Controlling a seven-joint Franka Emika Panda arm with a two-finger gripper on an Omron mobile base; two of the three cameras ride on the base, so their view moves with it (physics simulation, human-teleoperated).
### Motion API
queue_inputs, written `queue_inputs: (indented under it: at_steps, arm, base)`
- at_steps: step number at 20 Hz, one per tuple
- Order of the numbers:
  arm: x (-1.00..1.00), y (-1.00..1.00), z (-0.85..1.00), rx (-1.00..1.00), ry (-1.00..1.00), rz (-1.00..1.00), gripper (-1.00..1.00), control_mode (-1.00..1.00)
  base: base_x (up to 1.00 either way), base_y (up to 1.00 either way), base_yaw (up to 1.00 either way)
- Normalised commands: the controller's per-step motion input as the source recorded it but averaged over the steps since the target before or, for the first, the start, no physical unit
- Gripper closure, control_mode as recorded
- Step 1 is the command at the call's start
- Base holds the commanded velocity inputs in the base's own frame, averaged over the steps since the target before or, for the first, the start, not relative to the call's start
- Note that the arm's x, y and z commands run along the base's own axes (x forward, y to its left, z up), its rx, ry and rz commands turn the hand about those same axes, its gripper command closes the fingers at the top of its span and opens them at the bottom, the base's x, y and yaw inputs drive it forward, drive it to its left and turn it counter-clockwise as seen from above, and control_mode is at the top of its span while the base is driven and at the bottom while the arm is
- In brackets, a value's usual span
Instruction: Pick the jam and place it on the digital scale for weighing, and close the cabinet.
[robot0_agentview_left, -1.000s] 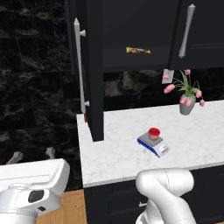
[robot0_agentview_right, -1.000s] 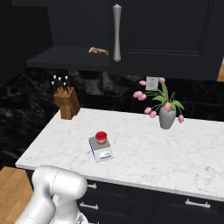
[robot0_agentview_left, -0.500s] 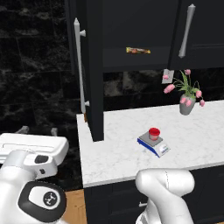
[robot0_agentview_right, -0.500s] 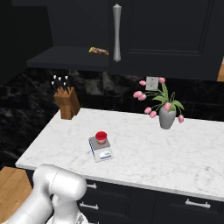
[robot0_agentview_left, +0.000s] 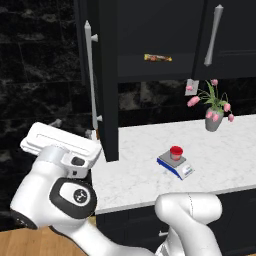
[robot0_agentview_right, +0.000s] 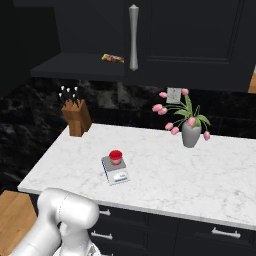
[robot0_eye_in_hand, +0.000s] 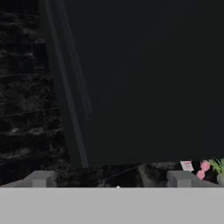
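At the lower left of the left base view your gripper (robot0_agentview_left: 70, 137) sits wide open and empty, just outside the cabinet's open door (robot0_agentview_left: 107, 80), whose smooth black panel stands edge-on, long axis vertical, just right of the hand, with its silver bar handle (robot0_agentview_left: 91, 75). The red jam (robot0_agentview_left: 176, 152) already rests on the flat digital scale (robot0_agentview_left: 175, 165), centre right on the marble counter (robot0_agentview_left: 140, 175).

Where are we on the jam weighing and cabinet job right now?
Done: the jam sits on the digital scale on the marble counter. In hand: nothing is gripped; the gripper is open and faces the dark panel of the cabinet's open left door, left of the counter. Left: that door stands swung out edge-on, showing the shelf with a yellow-brown packet, so the cabinet needs closing.
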Motion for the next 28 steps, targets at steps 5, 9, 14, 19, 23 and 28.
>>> queue_inputs:
  at_steps: [5,9,14,19,23,28]
  arm:
    - [0.33,-0.75,0.51,0.25,-0.13,-0.05,-1.00,-1.00]
    - [0.59,-0.89,0.42,0.31,-0.03,-0.08,-1.00,-1.00]
    - [0.77,-0.98,0.42,0.34,0.00,-0.09,-1.00,-1.00]
    - [0.88,-0.87,0.28,0.32,0.00,-0.09,-1.00,-1.00]
    - [0.99,-0.53,0.00,0.23,-0.01,-0.02,-1.00,-1.00]
    - [0.96,-0.49,0.00,0.23,0.00,0.00,-1.00,-1.00]
  base:
    - [0.00,0.00,0.00]
    - [0.00,0.00,0.00]
    - [0.00,0.00,0.00]
    - [0.00,0.00,0.00]
    - [0.00,0.00,0.00]
    - [0.00,0.00,0.00]
